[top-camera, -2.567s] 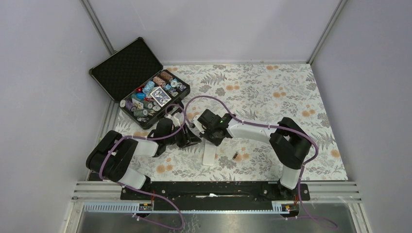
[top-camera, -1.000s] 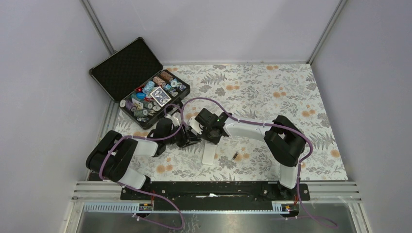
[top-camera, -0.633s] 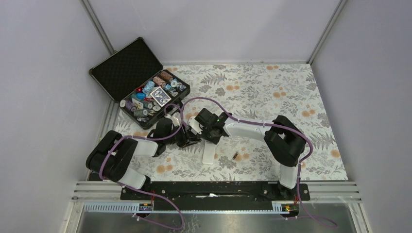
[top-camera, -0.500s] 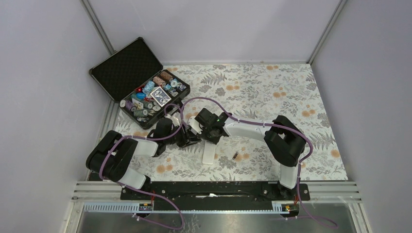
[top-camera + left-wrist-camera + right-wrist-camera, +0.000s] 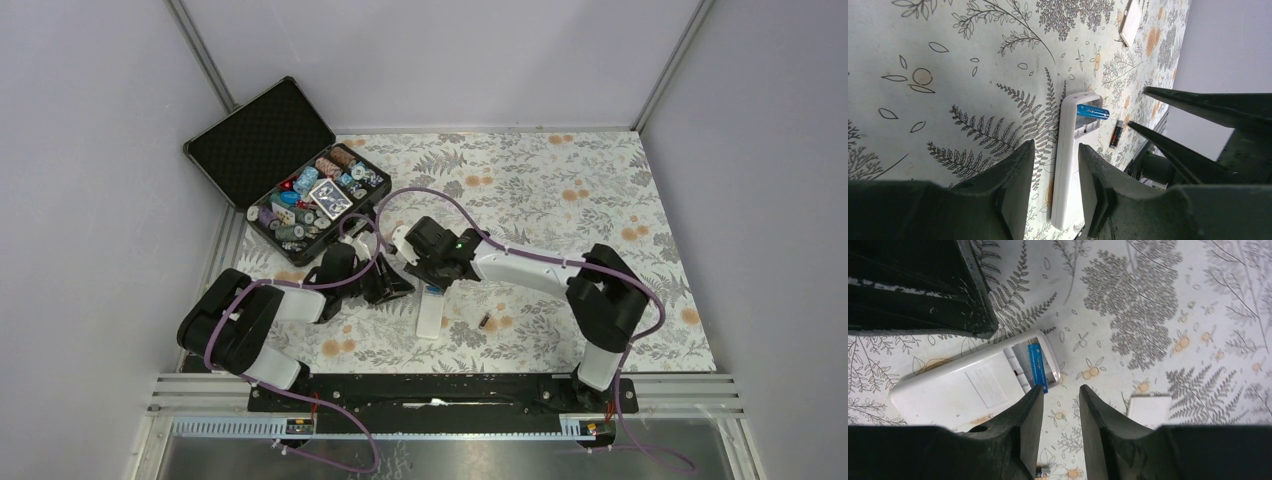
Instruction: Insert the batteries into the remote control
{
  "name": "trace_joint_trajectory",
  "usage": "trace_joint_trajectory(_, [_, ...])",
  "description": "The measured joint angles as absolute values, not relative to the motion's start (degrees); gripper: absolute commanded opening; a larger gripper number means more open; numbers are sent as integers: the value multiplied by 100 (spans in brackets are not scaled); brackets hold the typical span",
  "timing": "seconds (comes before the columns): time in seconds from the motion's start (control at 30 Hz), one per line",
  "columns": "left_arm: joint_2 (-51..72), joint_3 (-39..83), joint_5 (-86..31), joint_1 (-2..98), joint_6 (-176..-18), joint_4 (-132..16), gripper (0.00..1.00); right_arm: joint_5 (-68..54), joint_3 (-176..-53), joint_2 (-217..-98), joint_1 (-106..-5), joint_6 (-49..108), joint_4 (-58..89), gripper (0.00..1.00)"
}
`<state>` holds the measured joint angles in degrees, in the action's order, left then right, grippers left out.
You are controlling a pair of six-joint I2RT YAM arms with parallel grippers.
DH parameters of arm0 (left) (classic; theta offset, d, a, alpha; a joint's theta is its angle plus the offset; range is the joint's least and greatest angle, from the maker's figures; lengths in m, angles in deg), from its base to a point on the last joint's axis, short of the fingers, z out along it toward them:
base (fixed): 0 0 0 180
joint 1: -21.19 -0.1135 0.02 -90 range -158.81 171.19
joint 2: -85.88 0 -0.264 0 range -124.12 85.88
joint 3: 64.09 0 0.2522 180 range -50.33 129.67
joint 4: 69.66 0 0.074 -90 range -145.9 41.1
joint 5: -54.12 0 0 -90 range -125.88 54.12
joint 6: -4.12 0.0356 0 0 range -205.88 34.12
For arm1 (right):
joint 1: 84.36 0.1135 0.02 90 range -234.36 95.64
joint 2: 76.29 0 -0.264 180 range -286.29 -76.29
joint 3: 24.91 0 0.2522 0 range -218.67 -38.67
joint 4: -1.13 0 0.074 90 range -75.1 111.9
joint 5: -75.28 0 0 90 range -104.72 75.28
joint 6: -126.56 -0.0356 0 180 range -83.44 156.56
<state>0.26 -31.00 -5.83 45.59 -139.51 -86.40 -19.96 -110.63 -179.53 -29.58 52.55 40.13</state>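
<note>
Near the tabletop's (image 5: 560,200) front edge one remote (image 5: 431,318) is laid back-up. One blue battery (image 5: 1037,366) is lodged in its open bay, one end overhanging the rim. One reddish battery (image 5: 484,321) is seen just right. Close by, the left jaws and right jaws are held narrowly parted, empty.

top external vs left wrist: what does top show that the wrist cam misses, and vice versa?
Top external only: the open case with thread spools, far left. Left wrist only: the open battery bay, the blue battery lying across it with one end past the edge, and a loose white cover. Both: the remote control, the dark battery on the mat beside it, the open left tool.
</note>
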Motion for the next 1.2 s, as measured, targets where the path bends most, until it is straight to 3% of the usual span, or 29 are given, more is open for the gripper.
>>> trace_joint_trajectory(0.33, [26,-3098,-588,4614,-13892,-8640,40,-2618,-10532,-17147,-2955,4298,3939,42])
trace_joint_trajectory(0.5, [-18,-3041,-597,4763,-13842,-8631,40,-2612,-9850,-16723,-2960,3585,3580,48])
trace_joint_trajectory(0.67, [-86,-2984,-614,4926,-13840,-8614,40,-2612,-9219,-16246,-3023,2921,3246,47])
trace_joint_trajectory(0.83, [-84,-2984,-697,5176,-13844,-8531,40,-2588,-8959,-15885,-3154,2429,3038,47])
trace_joint_trajectory(0.97, [-40,-2984,-806,5392,-13868,-8500,39,-2483,-8663,-15566,-3198,2136,2702,53])
trace_joint_trajectory(1.2, [61,-2984,-1062,5709,-13995,-8467,39,-2468,-8344,-15247,-3220,1850,2479,55])
